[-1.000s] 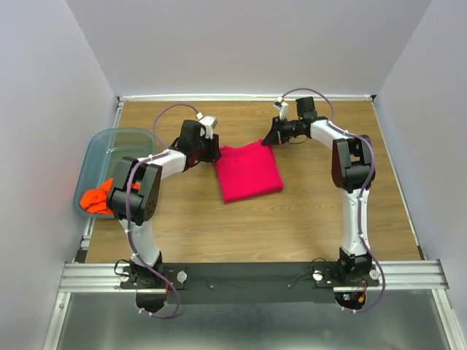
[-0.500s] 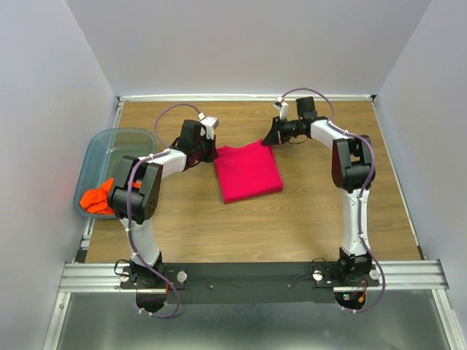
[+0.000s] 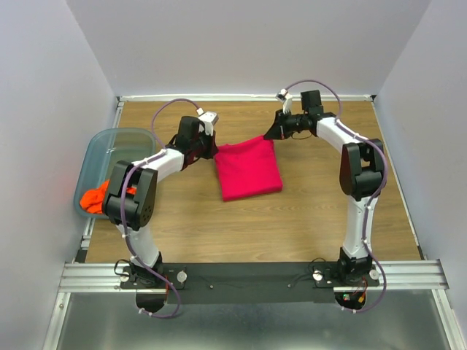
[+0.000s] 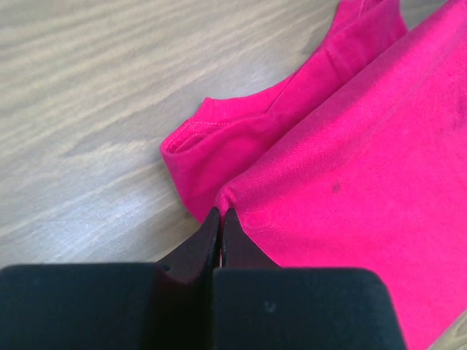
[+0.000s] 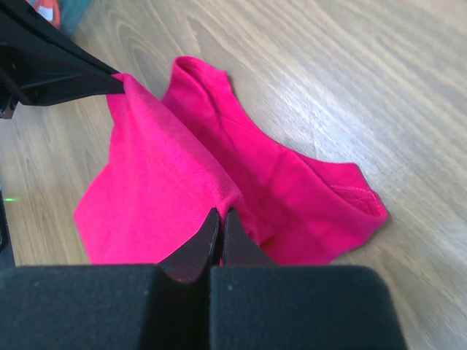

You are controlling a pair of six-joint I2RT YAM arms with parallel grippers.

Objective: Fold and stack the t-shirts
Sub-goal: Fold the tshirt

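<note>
Magenta-pink t-shirt [image 3: 248, 171] lying folded mid-bench [image 3: 306, 219], its two far corners sitting raised off the wood, bright orange t-shirt [image 3: 93, 198] lying crumpled inside blue-grey bin [image 3: 109, 138], far left

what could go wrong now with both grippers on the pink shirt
The left gripper and right gripper each pinch only a small tip of the pink shirt, so the cloth may slip out when lifted.
Only the top layer looks held; the collar layer beneath lies loose, so the fold could pull apart.
</note>
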